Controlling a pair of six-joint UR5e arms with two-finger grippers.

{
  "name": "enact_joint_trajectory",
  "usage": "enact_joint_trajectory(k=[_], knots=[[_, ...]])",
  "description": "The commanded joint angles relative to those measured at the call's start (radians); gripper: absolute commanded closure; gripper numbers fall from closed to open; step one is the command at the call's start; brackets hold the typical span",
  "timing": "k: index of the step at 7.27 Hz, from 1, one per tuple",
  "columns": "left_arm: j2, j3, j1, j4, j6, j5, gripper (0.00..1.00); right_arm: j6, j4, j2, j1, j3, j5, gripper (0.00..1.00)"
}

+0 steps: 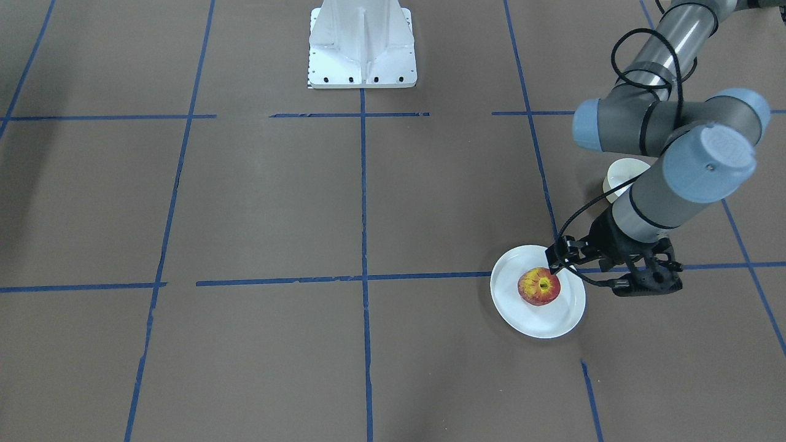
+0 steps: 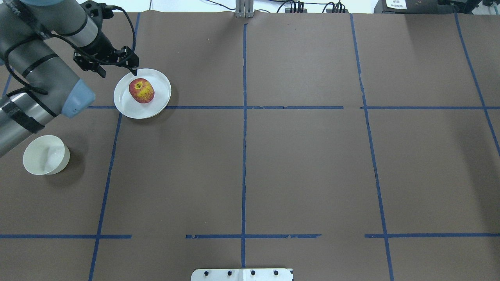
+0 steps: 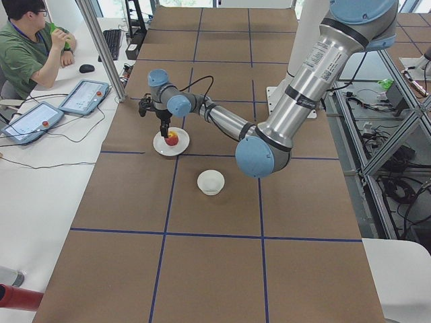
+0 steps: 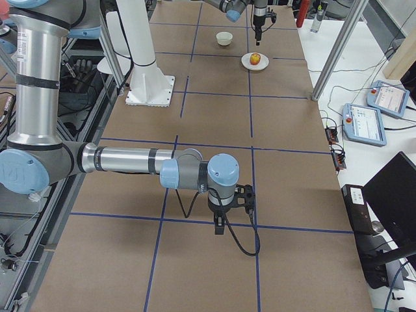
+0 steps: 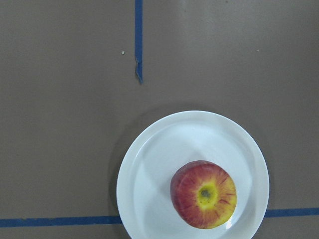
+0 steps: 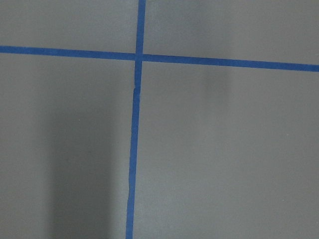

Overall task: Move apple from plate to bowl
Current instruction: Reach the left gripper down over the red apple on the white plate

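Observation:
The apple [image 1: 538, 286] is red with yellow patches and sits stem hollow up on the white plate [image 1: 552, 320], off centre. Both also show in the overhead view, apple [image 2: 141, 90] on plate [image 2: 129, 108], and in the left wrist view, apple [image 5: 203, 194] on plate [image 5: 149, 184]. My left gripper [image 2: 134, 71] points down above the plate's rim, just beside the apple, with its fingers wide open and empty. The small cream bowl [image 2: 43, 156] stands empty near the left arm. My right gripper [image 4: 220, 227] hangs over bare table far away; I cannot tell its state.
The robot's white base [image 1: 362, 49] stands mid-table at the robot's edge. Blue tape lines [image 2: 244, 107] divide the brown table. An operator [image 3: 27, 47] and tablets [image 3: 84, 96] sit on a side desk beyond the plate. The right wrist view shows only table and tape.

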Motion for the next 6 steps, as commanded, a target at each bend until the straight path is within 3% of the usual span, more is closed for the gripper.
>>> enact_joint_trajectory(k=[1,6], knots=[[-0.057,0.117,0.038,-0.07,-0.075,0.04,0.0,0.0,0.0,0.0,0.0,0.001,0.002,0.0],[-0.05,0.176,0.092,-0.169,-0.103,0.059,0.0,0.0,0.0,0.0,0.0,0.0,0.0,0.0]])
